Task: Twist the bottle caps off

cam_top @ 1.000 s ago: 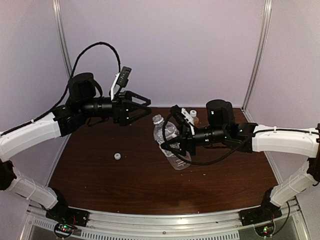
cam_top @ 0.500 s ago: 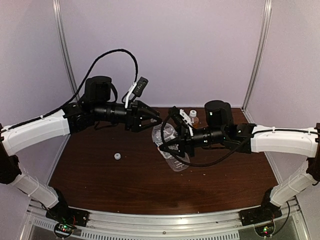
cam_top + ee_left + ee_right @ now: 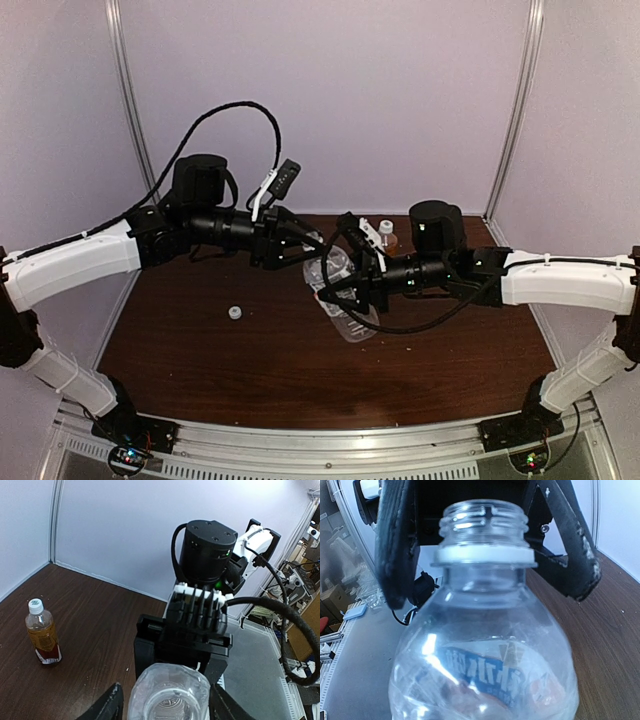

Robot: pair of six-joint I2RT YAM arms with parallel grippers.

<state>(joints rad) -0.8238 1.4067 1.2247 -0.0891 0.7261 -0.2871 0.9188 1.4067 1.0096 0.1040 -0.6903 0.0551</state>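
Brown counter (image 3: 250, 370), from above: a loose cap (image 3: 234, 313) lies left of the middle, well apart from both bottles.
Clear bottle (image 3: 352, 325): tilted, neck toward the far left, pinched round its body by the right claw (image 3: 338, 290).
Left claw (image 3: 312, 243): at that bottle's neck.
Amber bottle (image 3: 388, 240): upright toward the back, just right of the middle, behind the right arm.
Left wrist view: open bottle mouth; fingers (image 3: 112, 706) spread either side, apart from it; amber bottle wears its white cap (image 3: 35, 605).
Right wrist view: bare threads, white ring below; the left claw's fingers flank the neck with gaps.
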